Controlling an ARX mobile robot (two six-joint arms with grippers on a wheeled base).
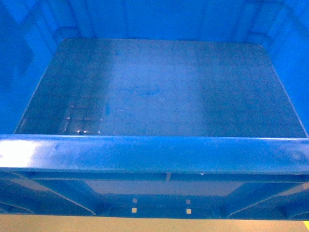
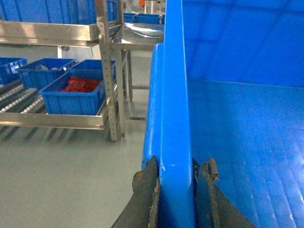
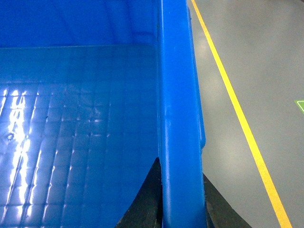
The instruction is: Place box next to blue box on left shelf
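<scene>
The box (image 1: 159,87), a large bright blue open crate, fills the head view with its near rim (image 1: 154,152) across the bottom. Its floor is bare. My left gripper (image 2: 176,172) is shut on the crate's left rim (image 2: 173,95), one dark finger outside the wall and one inside. On the opposite rim (image 3: 178,95) my right gripper (image 3: 180,171) is shut the same way. The left shelf (image 2: 107,71), a metal roller rack, stands to the left across the floor and holds several blue boxes; the nearest (image 2: 71,97) has red contents. Which one the task means I cannot tell.
A steel table (image 2: 137,38) stands behind the rack. Grey floor (image 2: 61,175) lies between the crate and the rack. A yellow floor line (image 3: 237,109) runs along the crate's right side, with a green mark (image 3: 300,104) beyond it.
</scene>
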